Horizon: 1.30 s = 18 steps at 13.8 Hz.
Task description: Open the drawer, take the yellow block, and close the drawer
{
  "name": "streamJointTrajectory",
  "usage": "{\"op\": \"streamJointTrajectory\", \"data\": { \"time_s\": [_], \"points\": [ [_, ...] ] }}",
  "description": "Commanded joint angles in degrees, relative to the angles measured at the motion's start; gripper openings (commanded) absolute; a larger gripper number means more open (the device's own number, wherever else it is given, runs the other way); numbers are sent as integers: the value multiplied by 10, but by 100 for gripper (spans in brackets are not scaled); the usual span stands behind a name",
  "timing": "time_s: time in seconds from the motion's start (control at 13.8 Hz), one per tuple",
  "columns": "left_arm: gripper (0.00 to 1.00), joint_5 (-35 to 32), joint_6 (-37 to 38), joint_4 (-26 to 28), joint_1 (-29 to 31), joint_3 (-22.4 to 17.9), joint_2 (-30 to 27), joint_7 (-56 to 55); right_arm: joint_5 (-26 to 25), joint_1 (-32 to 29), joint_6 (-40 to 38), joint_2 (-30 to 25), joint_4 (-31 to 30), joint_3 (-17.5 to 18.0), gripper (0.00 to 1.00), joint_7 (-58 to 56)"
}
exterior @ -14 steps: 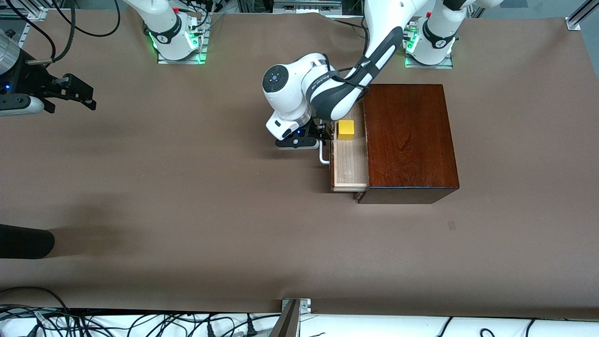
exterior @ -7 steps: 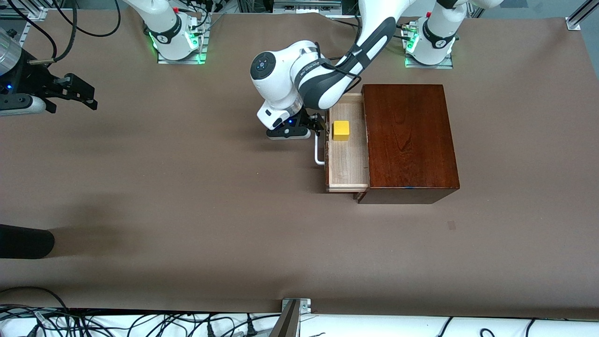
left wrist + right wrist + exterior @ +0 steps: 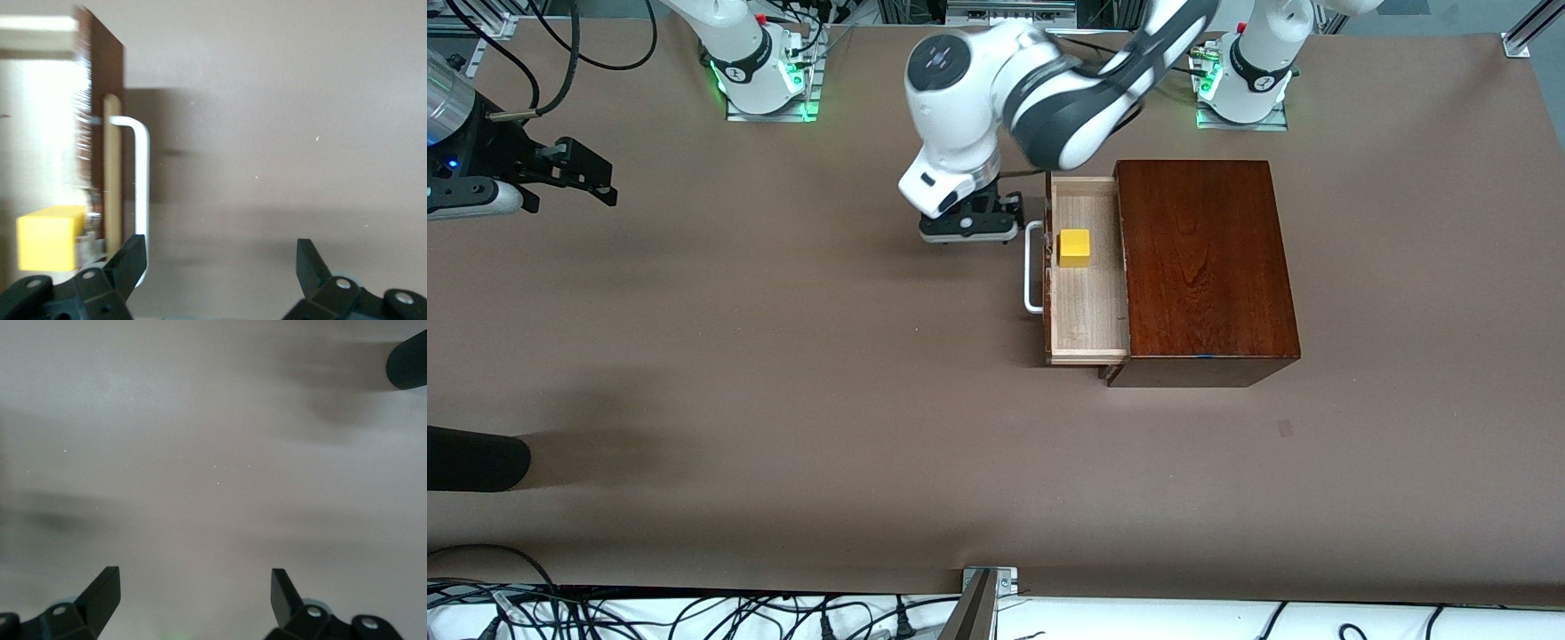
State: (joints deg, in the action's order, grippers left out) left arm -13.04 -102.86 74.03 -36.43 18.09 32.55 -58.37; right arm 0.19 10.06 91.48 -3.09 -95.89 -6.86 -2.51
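The left pincer [image 3: 220, 257] is seen spread wide, one fingertip [image 3: 133, 257] by the drawer [image 3: 100, 133] handle [image 3: 137, 193]; the yellow block [image 3: 50, 237] is seen inside.

Readable text: none — no label, brand or number legible on arms, box or table.
Signs: none.

Drawer [image 3: 1087, 307] stands pulled out of the wooden box [image 3: 1205, 267], toward the right arm's end of the table [image 3: 783, 400]. Yellow block [image 3: 1074, 248] sits in the drawer, in the part farther from the front camera. Handle [image 3: 1032, 267] is on the drawer front. Left gripper [image 3: 969, 227] is over the table just beside the handle, apart from it. Right gripper [image 3: 587, 173] waits over the table's right-arm end, well apart from the box.
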Motion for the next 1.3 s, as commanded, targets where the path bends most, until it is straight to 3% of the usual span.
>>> {"op": "streamJointTrajectory", "data": {
  "time_s": [0.0, 0.51, 0.87, 1.09, 1.23],
  "points": [
    [100, 28, 50, 14, 50, 5, -49, 61, -3, 2, -14, 3, 11, -1, 100, 0],
    [100, 37, 171, 20, 202, 4, -137, 322, 5, 2, -8, 21, 11, -2, 100, 1],
    [100, 38, 236, 18, 316, 3, -166, 479, 15, 34, -40, 61, 11, 2, 100, -21],
    [100, 76, 228, 30, 364, -25, -194, 537, 34, 43, -44, 59, 15, 76, 100, -58],
    [100, 87, 199, 76, 336, -102, -239, 558, 37, 58, -39, 77, 54, 129, 100, -58]
  ]
}}
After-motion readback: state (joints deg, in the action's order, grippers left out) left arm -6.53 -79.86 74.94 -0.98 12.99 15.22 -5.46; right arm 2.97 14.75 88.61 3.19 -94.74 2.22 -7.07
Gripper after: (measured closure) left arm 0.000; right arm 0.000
